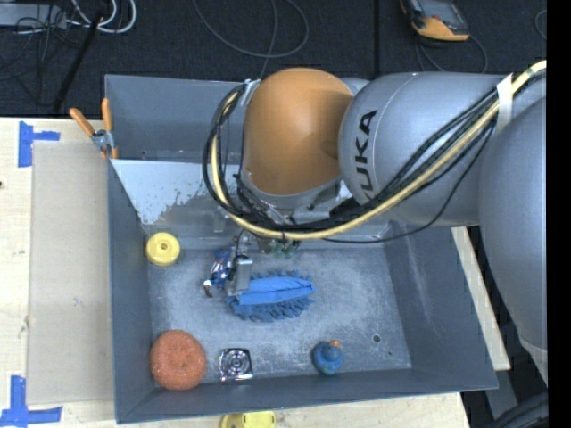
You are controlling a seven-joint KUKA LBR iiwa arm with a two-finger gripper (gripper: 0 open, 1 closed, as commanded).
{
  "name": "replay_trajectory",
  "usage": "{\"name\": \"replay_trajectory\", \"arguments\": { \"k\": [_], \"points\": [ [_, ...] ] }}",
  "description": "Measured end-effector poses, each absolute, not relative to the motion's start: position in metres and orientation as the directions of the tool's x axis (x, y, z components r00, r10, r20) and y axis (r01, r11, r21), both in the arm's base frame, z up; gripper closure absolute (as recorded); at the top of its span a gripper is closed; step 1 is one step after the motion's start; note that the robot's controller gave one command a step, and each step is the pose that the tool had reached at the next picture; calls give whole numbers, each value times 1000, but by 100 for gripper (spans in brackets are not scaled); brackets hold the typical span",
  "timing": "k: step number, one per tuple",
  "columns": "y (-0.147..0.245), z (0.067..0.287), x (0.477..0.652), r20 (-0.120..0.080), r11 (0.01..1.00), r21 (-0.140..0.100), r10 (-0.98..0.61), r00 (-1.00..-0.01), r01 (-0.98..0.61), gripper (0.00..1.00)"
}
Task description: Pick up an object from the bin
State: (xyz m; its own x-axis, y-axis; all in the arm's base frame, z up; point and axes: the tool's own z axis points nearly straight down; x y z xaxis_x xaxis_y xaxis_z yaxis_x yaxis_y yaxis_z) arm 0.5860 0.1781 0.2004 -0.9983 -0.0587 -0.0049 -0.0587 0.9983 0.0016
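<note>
Blue bristly brush (269, 297) in the middle of the frame, pincer (230, 275) right at its left end, wide or narrow cannot tell; probably light, with bendy bristles, so best pinched across its hard back.

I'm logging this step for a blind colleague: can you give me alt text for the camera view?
The arm's claw is down in the middle of the bin, at the left end of a blue brush. A yellow disc, an orange scrub ball, a metal piece and a small blue toy lie apart around it.
</note>
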Motion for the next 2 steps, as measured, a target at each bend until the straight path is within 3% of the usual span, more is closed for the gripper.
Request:
{"name": "replay_trajectory", "arguments": {
  "k": [1,2],
  "points": [
    [140,176,564,2,999,-1,53,-999,53,0],
    [125,156,574,1,999,0,50,-999,50,0]
  ]
}}
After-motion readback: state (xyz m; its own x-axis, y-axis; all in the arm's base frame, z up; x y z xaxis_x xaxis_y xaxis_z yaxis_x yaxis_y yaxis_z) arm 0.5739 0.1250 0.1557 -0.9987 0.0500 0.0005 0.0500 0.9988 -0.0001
